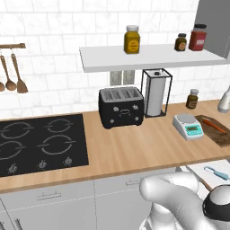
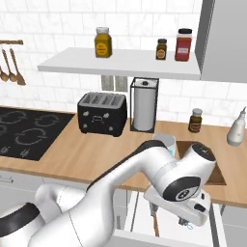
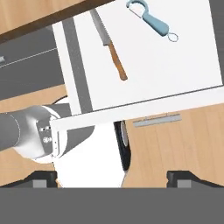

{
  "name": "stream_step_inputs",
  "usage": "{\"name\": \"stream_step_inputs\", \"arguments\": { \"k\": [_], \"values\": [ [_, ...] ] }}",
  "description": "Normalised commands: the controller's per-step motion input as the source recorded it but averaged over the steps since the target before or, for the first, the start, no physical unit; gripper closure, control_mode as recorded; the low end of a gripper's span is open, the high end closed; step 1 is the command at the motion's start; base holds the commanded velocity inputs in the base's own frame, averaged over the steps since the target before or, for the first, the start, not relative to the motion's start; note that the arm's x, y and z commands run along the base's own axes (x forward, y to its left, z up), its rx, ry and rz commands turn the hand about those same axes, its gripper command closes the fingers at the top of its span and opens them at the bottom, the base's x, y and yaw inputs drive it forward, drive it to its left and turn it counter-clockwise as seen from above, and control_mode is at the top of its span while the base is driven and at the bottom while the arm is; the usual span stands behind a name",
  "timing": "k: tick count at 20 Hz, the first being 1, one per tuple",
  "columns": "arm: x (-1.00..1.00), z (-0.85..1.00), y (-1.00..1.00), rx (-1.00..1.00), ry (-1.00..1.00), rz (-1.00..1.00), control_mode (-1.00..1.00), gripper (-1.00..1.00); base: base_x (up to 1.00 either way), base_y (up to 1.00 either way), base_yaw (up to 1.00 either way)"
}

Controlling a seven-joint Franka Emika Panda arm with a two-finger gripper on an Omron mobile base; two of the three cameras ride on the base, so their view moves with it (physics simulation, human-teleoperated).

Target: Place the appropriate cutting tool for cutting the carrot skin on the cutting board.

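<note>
Gripper (image 3: 112, 177), jaws spread wide and empty, hangs above an open drawer (image 3: 175, 65) where the blue-handled peeler (image 3: 153, 18) lies beside a serrated knife (image 3: 109, 46); carrot (image 1: 214, 124) rests on the cutting board (image 1: 220, 134), far right.

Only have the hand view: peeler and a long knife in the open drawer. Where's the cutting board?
Observer: Left base view has it. The cutting board lies on the counter, just right of the kitchen scale.
Operator: Anything on it?
Observer: The carrot lies slantwise on it.
Operator: Anything close by to avoid?
Observer: A white bottle stands past the board, toward the wall.
</note>
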Motion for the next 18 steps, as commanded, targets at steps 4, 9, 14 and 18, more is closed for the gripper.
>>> {"name": "stream_step_inputs", "arguments": {
  "k": [4,9,14,18],
  "values": [
    [0.6,-0.49,-0.09,0.0,0.12,0.07,-1.0,-1.0,0.0,0.0,0.0],
    [0.51,-0.7,0.0,0.0,0.06,0.09,-1.0,-1.0,0.0,0.0,0.0],
    [0.04,-0.8,0.0,0.0,0.0,0.05,-1.0,-1.0,0.0,0.0,0.0],
    [0.0,-0.75,0.0,0.0,0.0,0.04,-1.0,-1.0,0.0,0.0,0.0]
  ]
}}
